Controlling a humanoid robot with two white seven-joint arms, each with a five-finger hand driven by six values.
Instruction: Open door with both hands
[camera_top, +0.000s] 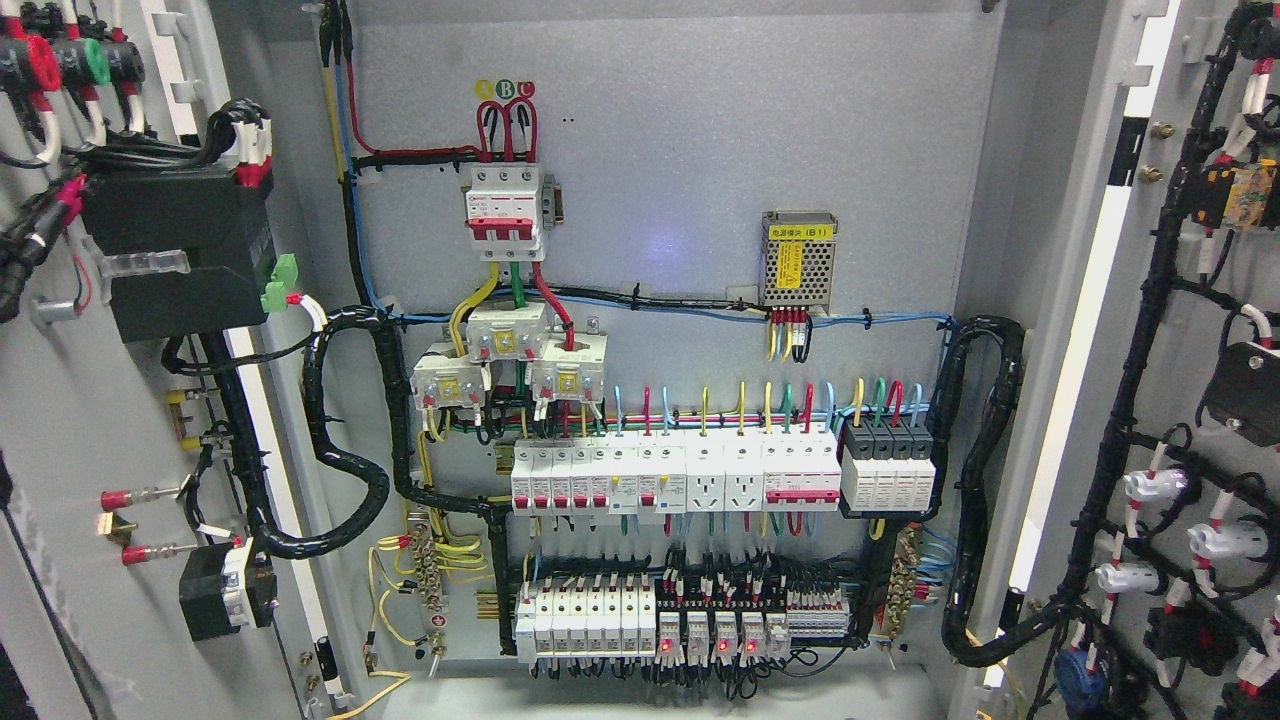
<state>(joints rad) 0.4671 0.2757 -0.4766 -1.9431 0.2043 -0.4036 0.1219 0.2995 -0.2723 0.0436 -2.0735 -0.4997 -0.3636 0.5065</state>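
An electrical cabinet fills the head view with both doors swung wide. The left door shows its grey inner face, carrying a black box and bundled wires. The right door also stands open, its inside lined with black cable harness and white connectors. Between them lies the grey back panel, with a red-and-white main breaker up top and rows of white breakers lower down. Neither of my hands nor any arm shows in this view.
A perforated power supply with a yellow label sits at the panel's right. Thick black corrugated conduits loop from each door to the panel. A lower breaker row shows small red lights.
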